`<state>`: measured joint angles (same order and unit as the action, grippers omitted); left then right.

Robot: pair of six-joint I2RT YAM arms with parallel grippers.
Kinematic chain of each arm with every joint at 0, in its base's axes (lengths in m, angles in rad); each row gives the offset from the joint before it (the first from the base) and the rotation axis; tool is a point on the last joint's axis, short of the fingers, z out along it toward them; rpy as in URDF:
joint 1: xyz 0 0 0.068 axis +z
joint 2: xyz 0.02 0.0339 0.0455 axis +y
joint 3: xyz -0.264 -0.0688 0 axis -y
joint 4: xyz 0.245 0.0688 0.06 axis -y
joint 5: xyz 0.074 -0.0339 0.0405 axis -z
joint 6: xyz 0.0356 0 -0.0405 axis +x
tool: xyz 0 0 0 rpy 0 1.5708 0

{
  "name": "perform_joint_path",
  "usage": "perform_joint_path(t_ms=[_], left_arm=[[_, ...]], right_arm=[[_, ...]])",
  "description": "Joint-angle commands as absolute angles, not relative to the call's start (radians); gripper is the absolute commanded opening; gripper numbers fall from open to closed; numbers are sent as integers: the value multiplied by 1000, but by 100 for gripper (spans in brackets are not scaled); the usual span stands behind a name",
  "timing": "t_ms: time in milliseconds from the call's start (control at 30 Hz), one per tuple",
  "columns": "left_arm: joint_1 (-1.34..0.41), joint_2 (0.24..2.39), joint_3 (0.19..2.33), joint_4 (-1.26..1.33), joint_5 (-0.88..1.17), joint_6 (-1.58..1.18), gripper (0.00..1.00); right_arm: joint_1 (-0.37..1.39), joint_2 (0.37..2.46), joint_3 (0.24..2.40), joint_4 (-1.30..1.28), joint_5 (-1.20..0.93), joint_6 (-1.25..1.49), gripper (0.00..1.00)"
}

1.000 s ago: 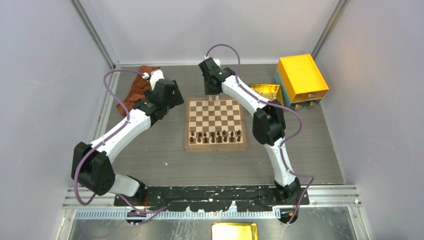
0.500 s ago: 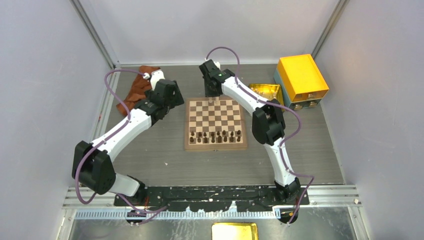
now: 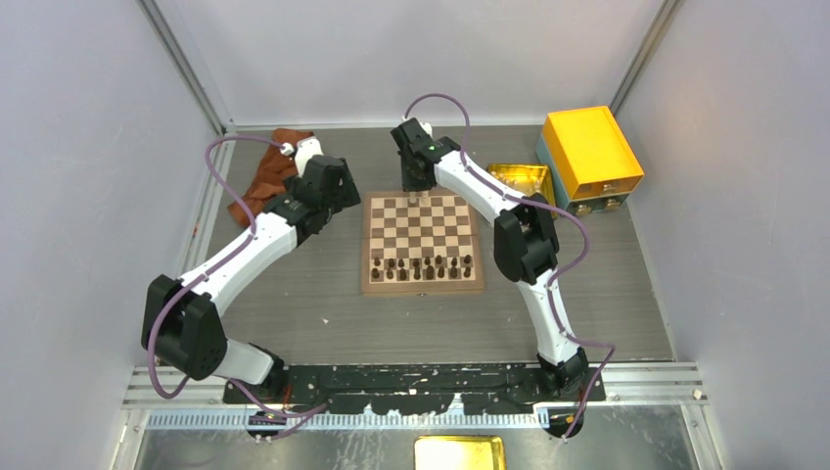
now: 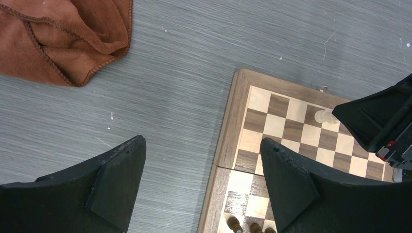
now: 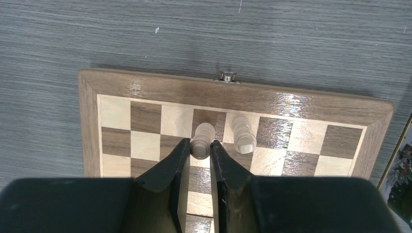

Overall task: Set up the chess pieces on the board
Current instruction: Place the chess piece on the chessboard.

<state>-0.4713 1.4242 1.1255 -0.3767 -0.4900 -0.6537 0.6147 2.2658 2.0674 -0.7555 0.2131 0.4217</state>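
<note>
Grip first: the right gripper (image 5: pixel 199 145) is closed narrowly on a pale piece (image 5: pixel 202 140), pinching it just under the head. It holds the piece over a dark square in the row of the board (image 5: pixel 145 90) nearest the bench's far edge. A second pale piece (image 5: pixel 243 135) stands on the next square, close but apart. Whether the held base touches wood I cannot tell. To my mind the step wants the base flat, a small opening only, then a straight lift clear of the neighbour. The left gripper (image 4: pixel 201 145) hangs wide open and empty, off the board toward the bench's far-left corner.
</note>
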Motion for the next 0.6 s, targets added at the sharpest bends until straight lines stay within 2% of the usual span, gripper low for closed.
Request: perform_joint_path(t_ms=[0, 567], left_arm=[[-471, 1425, 1147, -363, -522, -664, 88], [-471, 1432, 1146, -355, -523, -666, 88]], right_arm=[[611, 2263, 2071, -716, 206, 433, 1], [608, 2286, 2087, -715, 199, 430, 1]])
